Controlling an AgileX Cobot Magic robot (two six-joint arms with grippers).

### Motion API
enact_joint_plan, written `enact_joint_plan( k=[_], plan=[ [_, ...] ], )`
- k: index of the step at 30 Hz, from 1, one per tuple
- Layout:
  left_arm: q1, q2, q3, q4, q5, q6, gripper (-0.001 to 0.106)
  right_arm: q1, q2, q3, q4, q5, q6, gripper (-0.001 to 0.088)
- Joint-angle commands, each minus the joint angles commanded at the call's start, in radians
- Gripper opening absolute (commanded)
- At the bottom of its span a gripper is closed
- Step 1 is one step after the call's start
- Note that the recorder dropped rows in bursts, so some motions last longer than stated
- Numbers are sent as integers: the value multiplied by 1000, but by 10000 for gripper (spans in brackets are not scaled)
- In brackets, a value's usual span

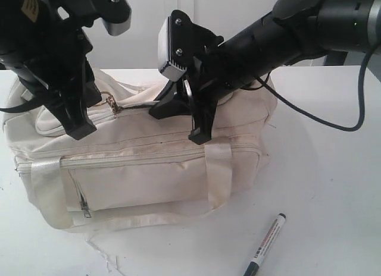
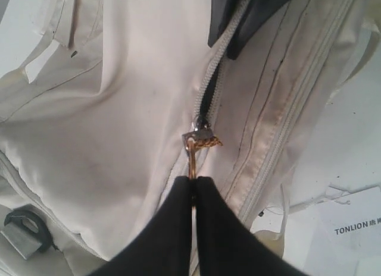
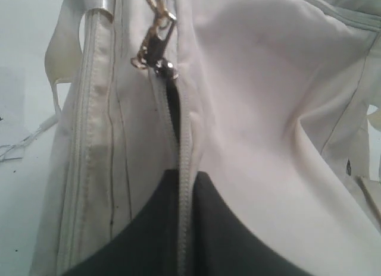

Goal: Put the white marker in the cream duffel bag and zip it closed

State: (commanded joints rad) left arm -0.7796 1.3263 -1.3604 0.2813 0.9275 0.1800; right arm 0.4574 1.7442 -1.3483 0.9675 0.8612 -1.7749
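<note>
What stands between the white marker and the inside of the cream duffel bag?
The cream duffel bag has its top zip open only a narrow slit, left pincer and right pincer clamped on it. The white marker lies uncovered on the table.

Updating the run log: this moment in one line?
left gripper: shut on zip pull | right gripper: pinching cream duffel bag top | zip: partly open | white marker: on table, outside bag

Glossy black arms [image 1: 280,35], tapering black pincers [image 2: 193,184], grey screw-fastened camera blocks [image 1: 171,53], thin black cable [image 1: 333,126]
</note>
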Motion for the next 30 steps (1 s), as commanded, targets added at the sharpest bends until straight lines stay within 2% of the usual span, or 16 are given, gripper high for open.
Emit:
enact_joint_plan(
  k=[10, 17, 30],
  plan=[
    [0, 0, 0, 67, 87, 2, 0, 0, 0, 0, 0, 7, 0, 0],
    [0, 0, 0, 67, 103, 2, 0, 0, 0, 0, 0, 8, 0, 0],
    [0, 0, 0, 116, 207, 11, 0, 0, 0, 0, -20, 5, 0, 0]
  ],
)
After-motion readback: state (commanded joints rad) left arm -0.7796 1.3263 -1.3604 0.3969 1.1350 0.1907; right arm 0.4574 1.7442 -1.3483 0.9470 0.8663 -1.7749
